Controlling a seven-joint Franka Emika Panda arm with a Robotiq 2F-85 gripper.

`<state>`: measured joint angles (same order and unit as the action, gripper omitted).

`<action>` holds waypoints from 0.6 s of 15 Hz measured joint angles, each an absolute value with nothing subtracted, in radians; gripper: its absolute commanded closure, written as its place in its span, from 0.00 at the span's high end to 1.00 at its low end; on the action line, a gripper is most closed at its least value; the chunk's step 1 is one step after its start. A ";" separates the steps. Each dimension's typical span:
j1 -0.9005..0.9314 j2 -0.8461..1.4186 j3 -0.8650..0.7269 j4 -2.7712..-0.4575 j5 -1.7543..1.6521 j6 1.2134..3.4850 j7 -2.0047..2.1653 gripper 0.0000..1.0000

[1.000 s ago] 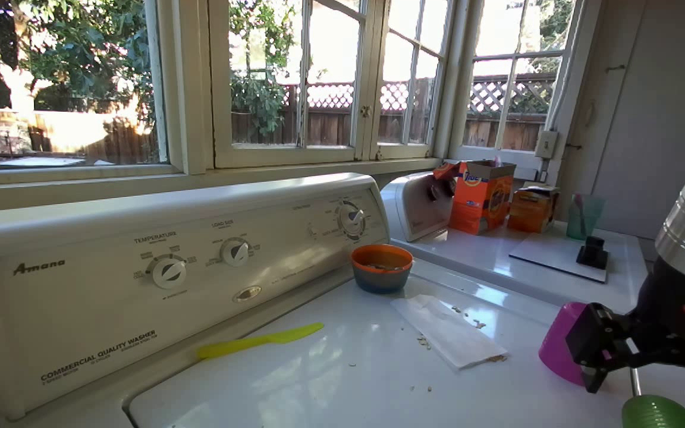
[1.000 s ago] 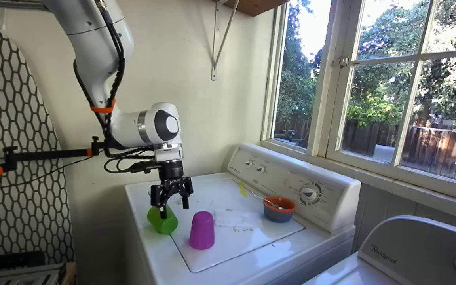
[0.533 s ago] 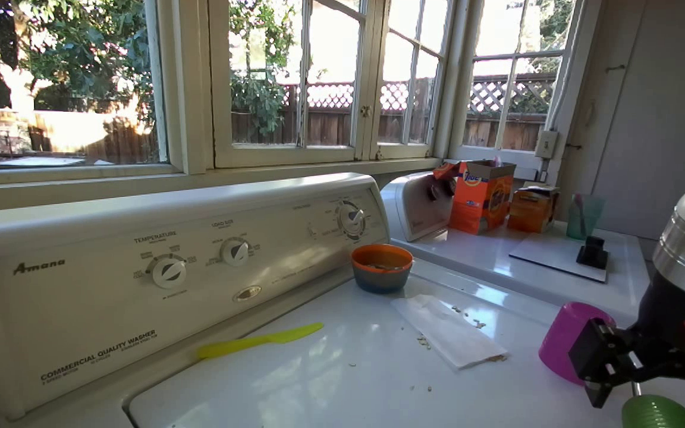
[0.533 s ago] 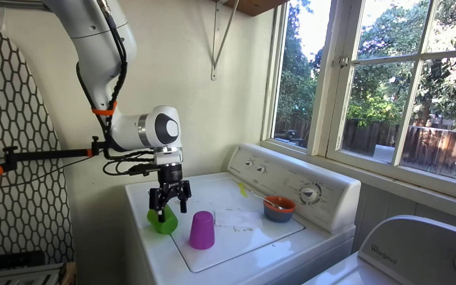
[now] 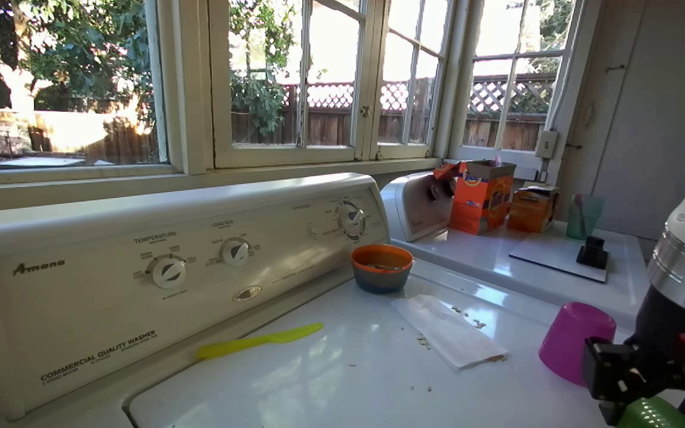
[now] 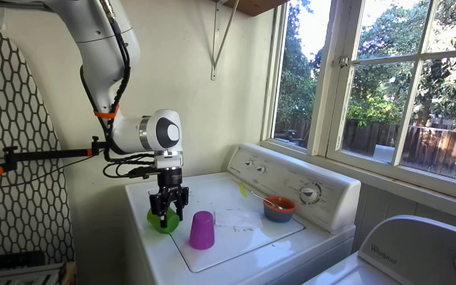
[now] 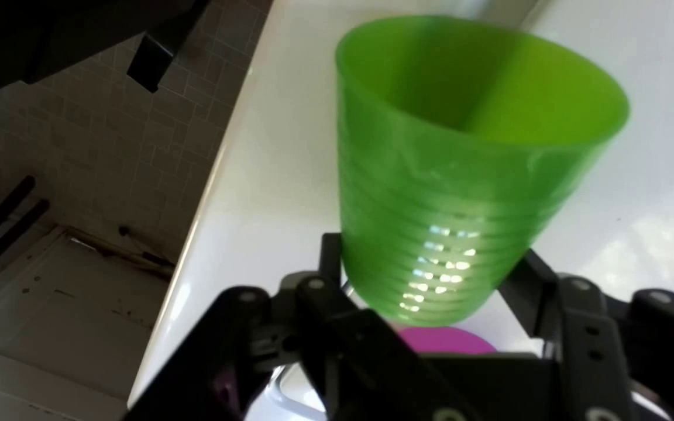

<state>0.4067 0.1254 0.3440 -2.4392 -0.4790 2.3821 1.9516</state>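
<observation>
The pincer (image 5: 651,410) straddles a green cup (image 5: 650,415) near a purple cup (image 5: 575,342).

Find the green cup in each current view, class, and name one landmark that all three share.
In an exterior view: the green cup is at the bottom edge, toward the right, cut off.
In an exterior view: the green cup is left of centre, lower half.
Wrist view: the green cup is large, right of centre.
Shared landmark: the purple cup, peeking out below it in the wrist view.

Three cups (image 7: 430,210) (image 6: 202,231) (image 5: 592,221), two boxes (image 5: 479,199) (image 5: 531,209), one knife (image 5: 259,340), seemingly one bowl (image 5: 382,278).
</observation>
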 measured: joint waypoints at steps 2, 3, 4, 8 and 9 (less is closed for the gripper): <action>0.407 0.126 0.343 -2.436 -0.479 2.382 1.952 0.42; 0.407 0.126 0.343 -2.434 -0.479 2.382 1.952 0.42; 0.407 0.124 0.343 -2.432 -0.481 2.381 1.952 0.42; 0.421 0.098 0.344 -2.404 -0.510 2.278 1.952 0.42; 0.426 0.085 0.347 -2.390 -0.522 2.229 1.953 0.42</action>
